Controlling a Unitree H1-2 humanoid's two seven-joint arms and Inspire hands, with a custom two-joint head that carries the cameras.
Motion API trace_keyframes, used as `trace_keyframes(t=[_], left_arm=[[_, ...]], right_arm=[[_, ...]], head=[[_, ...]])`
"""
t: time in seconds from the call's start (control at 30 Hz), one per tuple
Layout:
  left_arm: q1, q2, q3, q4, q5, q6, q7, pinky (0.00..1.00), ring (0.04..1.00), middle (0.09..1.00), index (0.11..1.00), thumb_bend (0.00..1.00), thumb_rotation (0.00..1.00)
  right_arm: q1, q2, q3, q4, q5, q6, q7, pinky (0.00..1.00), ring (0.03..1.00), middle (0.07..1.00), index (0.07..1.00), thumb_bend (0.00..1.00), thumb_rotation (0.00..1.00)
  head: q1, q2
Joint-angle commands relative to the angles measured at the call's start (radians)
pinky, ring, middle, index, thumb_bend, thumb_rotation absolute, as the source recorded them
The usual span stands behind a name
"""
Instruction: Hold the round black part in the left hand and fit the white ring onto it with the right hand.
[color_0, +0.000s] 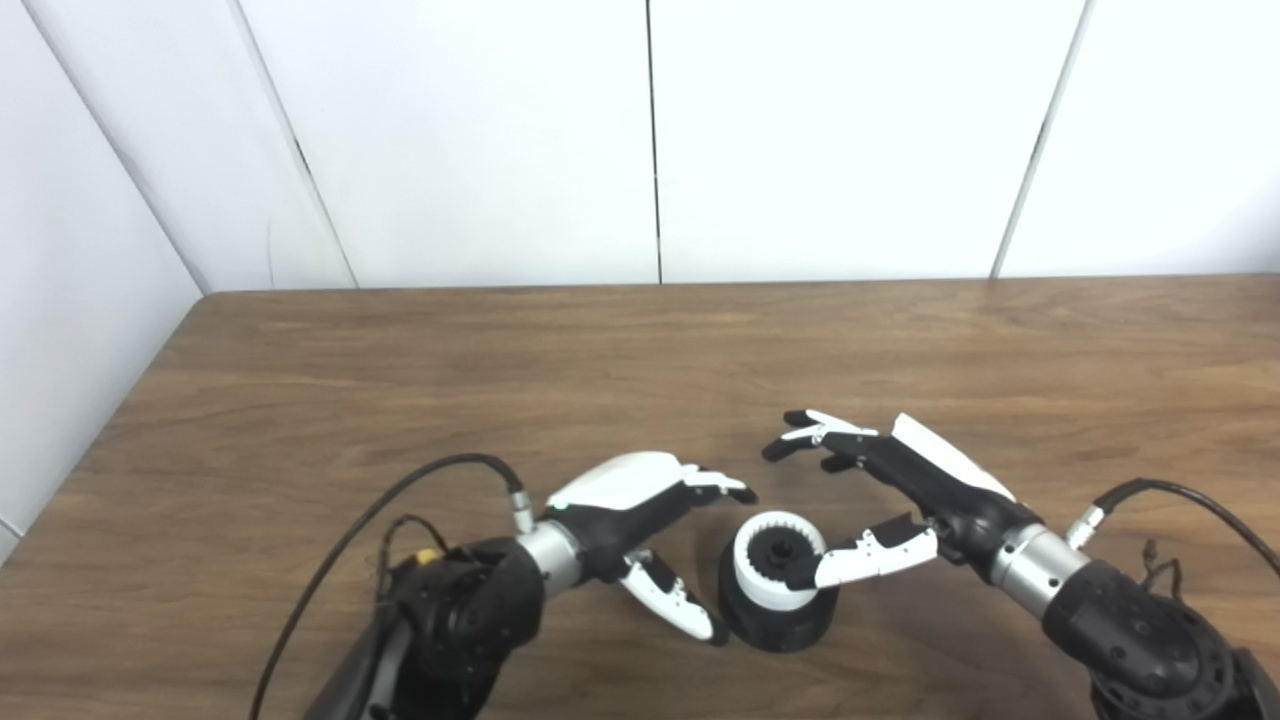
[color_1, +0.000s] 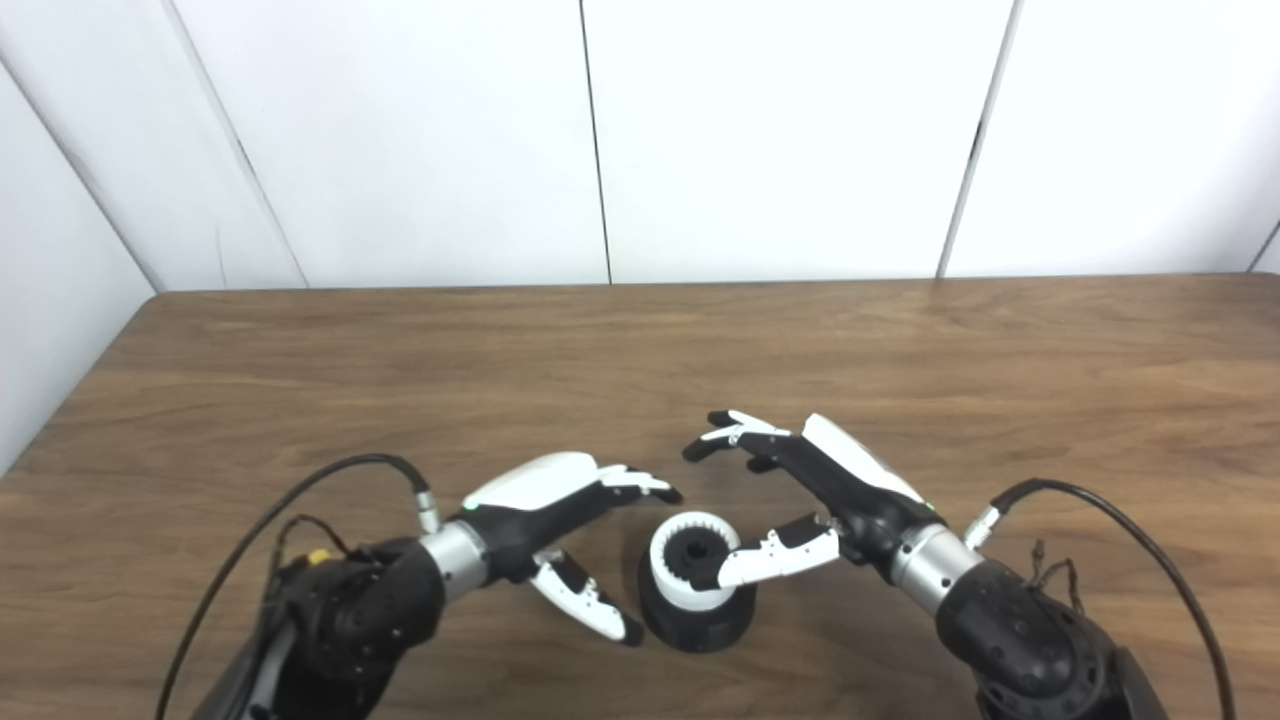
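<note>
Although the ring already sat on the part, the seating looked unconfirmed, so these lines covered finishing it well
Round black part (color_0: 775, 615): stood on the table (color_0: 400, 380) between the two hands, its side just beside the left thumb tip
White ring (color_0: 765, 575): sat on top of the black part, toothed inside, apparently level
Left hand (color_0: 640, 530): fingers spread apart, holding nothing; fingertips stopped beside the far left side of the part without touching
Right hand (color_0: 880, 500): fingers spread wide, nothing gripped; thumb lay across the ring's near rim, seemingly touching
Advice: close the left fingers round the black body first, then press evenly with the right thumb and fingers on opposite rim points
Risk: one-sided thumb pressure could tilt the ring
</note>
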Motion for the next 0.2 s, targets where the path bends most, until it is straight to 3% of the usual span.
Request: trace_keyframes(t=[0.0,0.1,0.17], left_arm=[[0.008,0.021,0.050,-0.037,-0.008,0.040,-0.010,0.87,0.992,0.972,0.951,1.00,0.26],[0.032,0.006,0.106,-0.054,-0.027,0.041,-0.028,0.88,0.997,0.982,0.973,1.00,0.28],[0.053,-0.012,0.149,-0.065,-0.032,0.041,-0.039,0.88,0.999,0.991,0.986,1.00,0.35]], right_arm=[[-0.015,0.005,-0.029,-0.043,0.019,0.002,-0.029,0.87,0.956,0.949,0.781,0.99,0.44],[0.001,0.019,-0.051,-0.046,0.041,0.004,-0.041,0.88,0.947,0.941,0.784,0.96,0.44],[0.017,0.042,-0.075,-0.049,0.072,0.016,-0.057,0.88,0.943,0.939,0.795,0.90,0.46]], head=[[0.000,0.002],[-0.003,0.006],[-0.005,0.007]])
